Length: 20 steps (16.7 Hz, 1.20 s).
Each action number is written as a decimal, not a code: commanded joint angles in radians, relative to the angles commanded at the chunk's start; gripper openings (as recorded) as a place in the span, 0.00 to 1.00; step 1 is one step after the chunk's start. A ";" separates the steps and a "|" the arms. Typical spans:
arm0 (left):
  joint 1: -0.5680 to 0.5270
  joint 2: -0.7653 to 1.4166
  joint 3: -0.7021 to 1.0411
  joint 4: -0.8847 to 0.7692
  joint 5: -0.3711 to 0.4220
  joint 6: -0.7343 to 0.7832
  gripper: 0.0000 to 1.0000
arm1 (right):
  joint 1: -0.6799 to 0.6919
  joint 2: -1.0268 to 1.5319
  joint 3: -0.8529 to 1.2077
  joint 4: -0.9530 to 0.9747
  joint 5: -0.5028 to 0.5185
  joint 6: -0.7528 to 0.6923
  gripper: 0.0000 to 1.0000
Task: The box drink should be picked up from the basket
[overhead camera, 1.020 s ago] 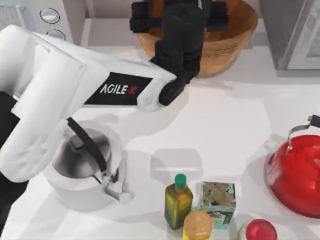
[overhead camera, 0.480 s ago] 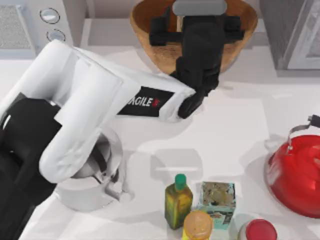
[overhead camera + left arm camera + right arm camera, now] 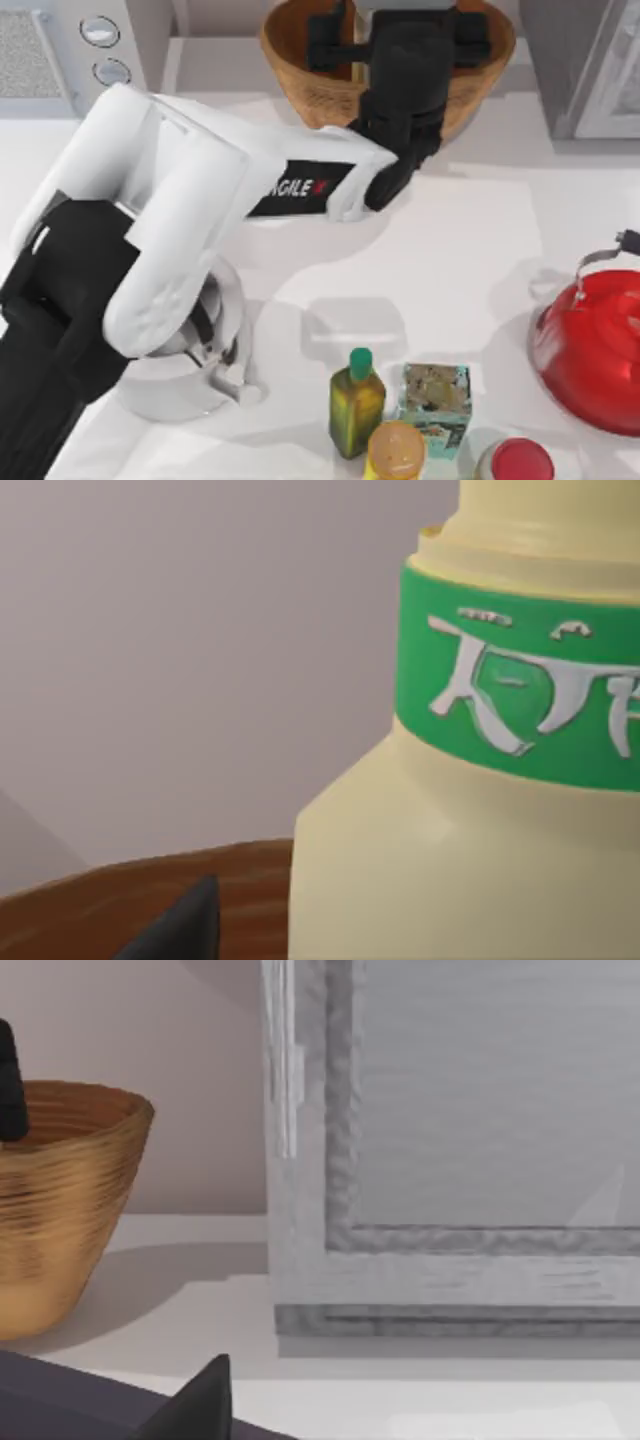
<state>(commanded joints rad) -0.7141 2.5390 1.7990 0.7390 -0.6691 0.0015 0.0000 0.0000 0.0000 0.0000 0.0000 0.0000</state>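
Moved the left gripper (image 3: pixel 405 45) a little farther over the basket (image 3: pixel 300 75) since half a second ago, and swung the arm's elbow slightly lower on the left; left everything on the near table as it was. Held the gripper above the basket's middle, at the far centre of the table. Could not tell whether it was spread or already clamped.

Saw the drink (image 3: pixel 450 860) standing upright inside the basket, very close to the left wrist camera, with the brown rim (image 3: pixel 90 885) low beside it. Noted a pale yellow body, a sloped shoulder and a green band just under the neck.

Judged it light and fairly stiff, but thin-walled: likely to dent or bulge under a hard squeeze. Judged the skin smooth, so liable to slip in a loose pinch. Would take it across the flat sides of the body, below the shoulder, not on the narrow neck or the band. Would lift straight up, since a tall slim carton tips easily and could catch the rim.

Kept the right arm parked at the right, its camera facing the basket (image 3: pixel 60 1210) and a grey cabinet (image 3: pixel 450 1160). Could not tell its gripper's state either.
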 joint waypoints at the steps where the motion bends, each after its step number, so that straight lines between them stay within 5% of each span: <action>1: 0.007 0.018 0.034 -0.017 0.007 0.000 1.00 | 0.000 0.000 0.000 0.000 0.000 0.000 1.00; 9: 0.025 0.062 0.121 -0.059 0.025 -0.001 1.00 | 0.000 0.000 0.000 0.000 0.000 0.000 1.00; 20: 0.025 0.062 0.121 -0.059 0.025 -0.001 0.17 | 0.000 0.000 0.000 0.000 0.000 0.000 1.00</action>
<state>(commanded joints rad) -0.6892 2.6014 1.9199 0.6798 -0.6438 0.0005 0.0000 0.0000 0.0000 0.0000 0.0000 0.0000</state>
